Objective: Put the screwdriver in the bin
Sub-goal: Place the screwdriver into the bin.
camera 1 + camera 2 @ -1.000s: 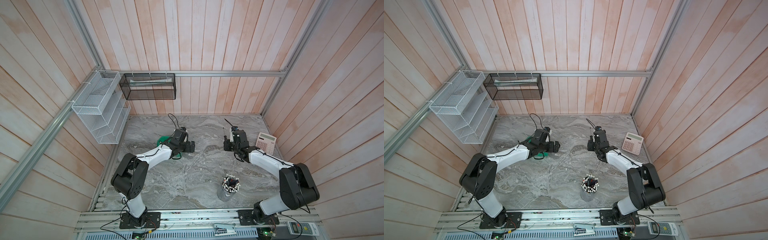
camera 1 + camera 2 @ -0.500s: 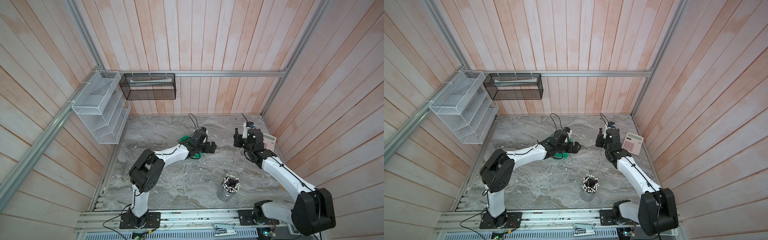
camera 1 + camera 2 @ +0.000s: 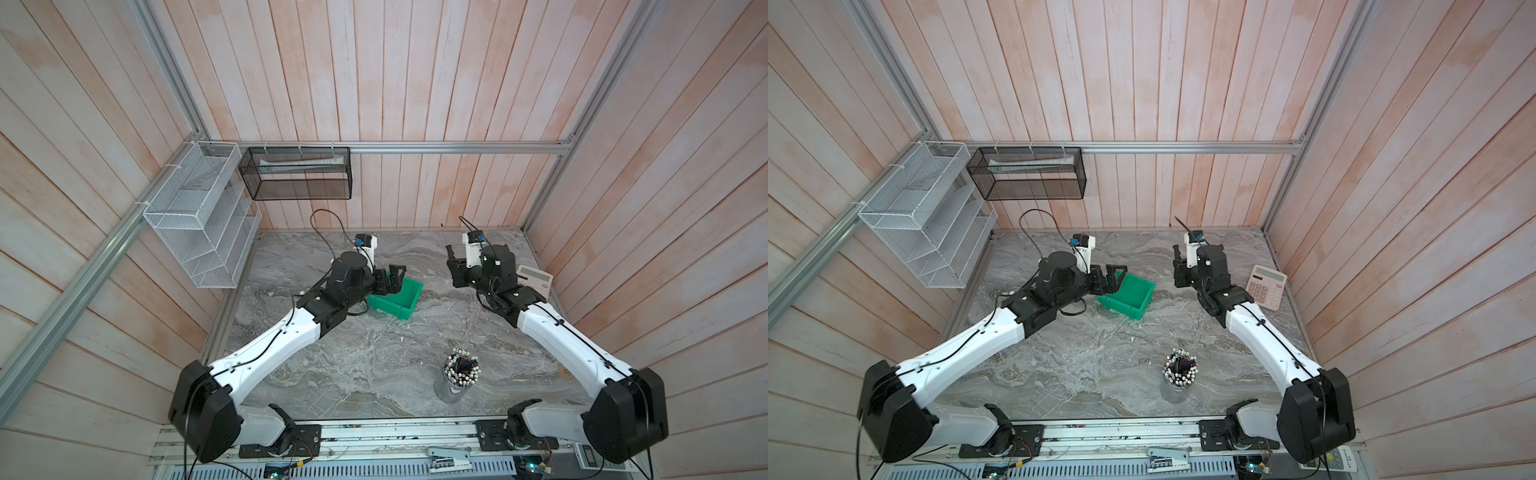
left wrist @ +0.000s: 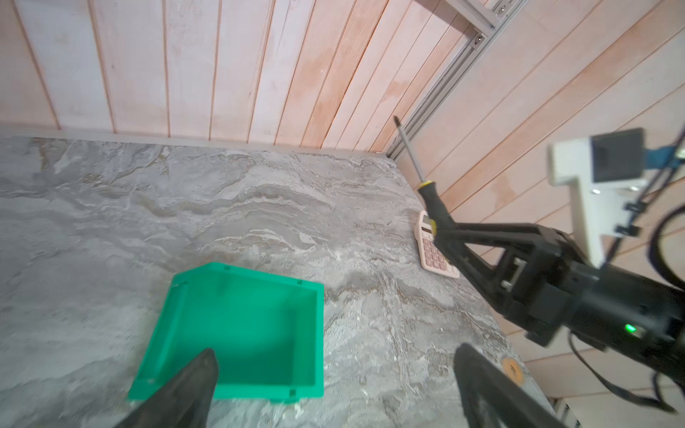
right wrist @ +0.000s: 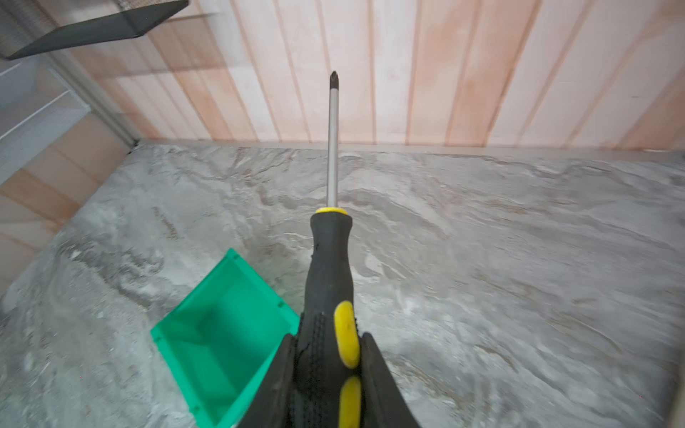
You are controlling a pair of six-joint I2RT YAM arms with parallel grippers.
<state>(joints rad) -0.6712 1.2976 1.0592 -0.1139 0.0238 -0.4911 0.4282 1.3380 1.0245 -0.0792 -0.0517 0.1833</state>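
My right gripper (image 3: pixel 453 266) (image 5: pixel 328 337) is shut on the black and yellow handle of the screwdriver (image 3: pixel 449 250) (image 3: pixel 1177 251) (image 4: pixel 432 202) (image 5: pixel 330 259). I hold it above the table at the back right, its metal shaft pointing up toward the back wall. The green bin (image 3: pixel 395 297) (image 3: pixel 1127 293) (image 4: pixel 237 318) (image 5: pixel 218 333) stands empty on the marble table (image 3: pixel 374 365), left of the screwdriver. My left gripper (image 3: pixel 392 278) (image 3: pixel 1115 277) (image 4: pixel 333 367) is open at the bin's left rim. One of its fingers (image 4: pixel 198 374) is over the bin's inside.
A pink calculator (image 3: pixel 534 280) (image 4: pixel 432 255) lies by the right wall, behind my right arm. A metal cup of white-capped pens (image 3: pixel 457 374) stands front centre. A black mesh basket (image 3: pixel 297 172) and a white wire rack (image 3: pixel 199 216) hang on the walls at the back left.
The bin and my left gripper have shifted right, toward the table's middle. My right gripper has kept the screwdriver and moved slightly toward the back.
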